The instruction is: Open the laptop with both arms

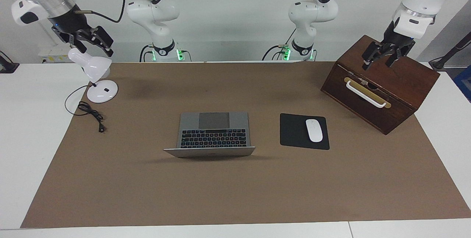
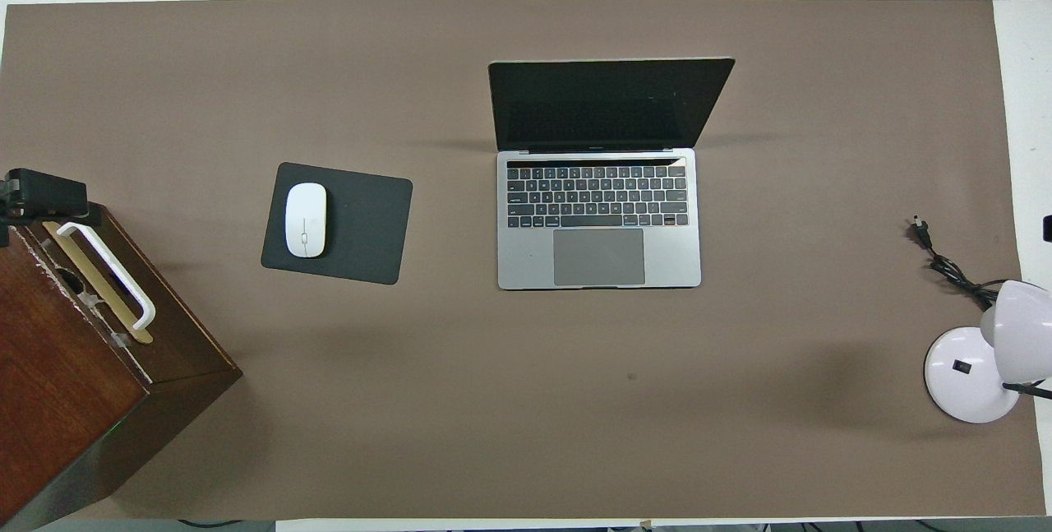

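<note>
The laptop (image 1: 209, 135) stands open mid-table (image 1: 235, 194), screen upright, so the task looks done. Both arms wait, raised clear of it. The left hand (image 1: 382, 58) hangs open over a wooden box (image 1: 397, 94); the right hand (image 1: 90, 41) hangs open over a lamp (image 1: 96, 72), both well apart from the laptop.

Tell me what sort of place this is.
Probably a robotics lab set up as a mock office desk: a brown mat carries an open laptop, a mouse on its pad, a desk lamp and a wooden box, with two Franka arms mounted along one edge.
</note>
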You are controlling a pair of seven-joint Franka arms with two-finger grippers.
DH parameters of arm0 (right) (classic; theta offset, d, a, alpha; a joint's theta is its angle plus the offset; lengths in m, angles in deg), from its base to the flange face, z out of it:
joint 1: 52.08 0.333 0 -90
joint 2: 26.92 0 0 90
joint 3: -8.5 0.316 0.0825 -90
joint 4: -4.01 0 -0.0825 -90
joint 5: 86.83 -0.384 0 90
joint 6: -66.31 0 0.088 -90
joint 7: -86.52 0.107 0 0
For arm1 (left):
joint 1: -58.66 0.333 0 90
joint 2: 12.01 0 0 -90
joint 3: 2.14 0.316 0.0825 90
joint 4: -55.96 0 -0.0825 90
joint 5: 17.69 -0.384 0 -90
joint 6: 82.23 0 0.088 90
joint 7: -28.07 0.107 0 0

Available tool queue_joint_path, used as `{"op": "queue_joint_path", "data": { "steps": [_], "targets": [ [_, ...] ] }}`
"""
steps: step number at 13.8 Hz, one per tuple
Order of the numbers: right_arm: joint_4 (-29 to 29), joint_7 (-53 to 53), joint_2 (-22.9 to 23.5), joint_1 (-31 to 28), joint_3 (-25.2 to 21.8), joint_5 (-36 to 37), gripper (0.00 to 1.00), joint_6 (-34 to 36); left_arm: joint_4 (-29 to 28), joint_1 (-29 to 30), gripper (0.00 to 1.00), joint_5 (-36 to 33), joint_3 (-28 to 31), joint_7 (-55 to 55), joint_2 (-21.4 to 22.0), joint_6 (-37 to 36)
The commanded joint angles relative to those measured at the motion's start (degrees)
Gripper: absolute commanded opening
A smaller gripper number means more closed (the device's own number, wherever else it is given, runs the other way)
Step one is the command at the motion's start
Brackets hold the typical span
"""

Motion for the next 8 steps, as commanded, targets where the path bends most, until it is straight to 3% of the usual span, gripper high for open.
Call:
{"op": "queue_joint_path", "data": {
  "steps": [1,8],
  "targets": [
    [1.81,-1.25,-1.15,-0.25,0.58,2.17,1.00,-0.60,1.42,0.24,1.00,-0.56,-0.57,0.46,-1.01,-1.72],
    [4.97,-4.14,-2.38,0.36,1.02,5.69,1.00,-5.52,0.98,-0.20,1.00,-0.73,-0.57,5.38,-0.83,-0.85]
  ]
}}
